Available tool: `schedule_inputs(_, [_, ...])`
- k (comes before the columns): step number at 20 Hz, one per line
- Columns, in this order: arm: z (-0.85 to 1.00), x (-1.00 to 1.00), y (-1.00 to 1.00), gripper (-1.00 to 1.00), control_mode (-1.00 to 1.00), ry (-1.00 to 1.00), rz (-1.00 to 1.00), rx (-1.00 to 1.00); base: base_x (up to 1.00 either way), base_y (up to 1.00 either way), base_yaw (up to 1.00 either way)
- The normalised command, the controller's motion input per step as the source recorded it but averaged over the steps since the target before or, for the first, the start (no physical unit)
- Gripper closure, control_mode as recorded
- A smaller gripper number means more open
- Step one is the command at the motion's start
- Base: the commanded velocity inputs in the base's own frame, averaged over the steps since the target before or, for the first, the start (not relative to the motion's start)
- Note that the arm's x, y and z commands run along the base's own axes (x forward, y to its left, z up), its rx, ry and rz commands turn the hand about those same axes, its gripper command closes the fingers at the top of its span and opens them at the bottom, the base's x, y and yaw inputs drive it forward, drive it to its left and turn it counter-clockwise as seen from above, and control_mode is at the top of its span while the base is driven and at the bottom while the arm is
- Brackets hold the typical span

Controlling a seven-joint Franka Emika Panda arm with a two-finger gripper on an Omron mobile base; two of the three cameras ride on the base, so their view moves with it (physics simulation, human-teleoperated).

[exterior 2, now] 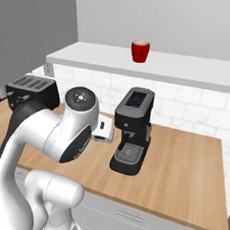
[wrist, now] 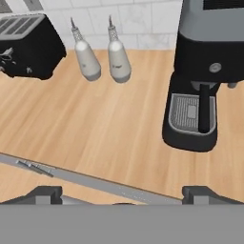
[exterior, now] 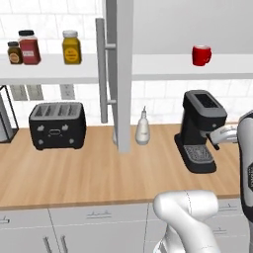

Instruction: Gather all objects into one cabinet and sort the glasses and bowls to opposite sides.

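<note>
Red and glossy, the handled mug (exterior: 201, 55) stands upright on the white shelf (exterior: 163, 66) of the grey-doored wall cabinet, above the black coffee machine (exterior: 199, 129); from the right base camera I see the same mug (exterior 2: 140, 51) on the shelf over that machine (exterior 2: 131, 129). My gripper (wrist: 123, 194) hangs over the front edge of the pale wooden counter (wrist: 105, 128), its two dark fingertips (wrist: 45, 194) spread as wide as they go with nothing between them. Ahead of me the coffee machine (wrist: 196, 90) sits on the wood with its drip tray facing me. Two white, narrow-necked bottles (wrist: 101, 53) stand side by side near the tiled wall, and the black four-slot toaster (wrist: 26, 45) is off to their side. In the left base view the open cabinet door (exterior: 121, 74) stands edge-on with its long grey bar handle (exterior: 101, 69). On the shelf beyond it stand three spice jars (exterior: 30, 47), with red, yellow and dark contents. The toaster (exterior: 57, 125) sits below them on the counter.
</note>
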Motion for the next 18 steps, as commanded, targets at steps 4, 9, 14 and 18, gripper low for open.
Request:
schedule_inputs(4, [0.00,0.00,0.00,-1.00,1.00,0.00,0.00,0.00,0.87,-0.96,-0.18])
schedule_inputs(9, [-0.20,0.35,-0.61,-1.00,-1.00,0.02,-0.03,0.16,0.00,0.00,0.00])
schedule_inputs(14, [0.21,0.32,-0.32,-1.00,-1.00,-0.08,0.06,0.18,0.00,0.00,0.00])
schedule_inputs(18, [1.00,-0.02,-0.55,-1.00,-1.00,-0.46,0.07,0.20,0.00,0.00,0.00])
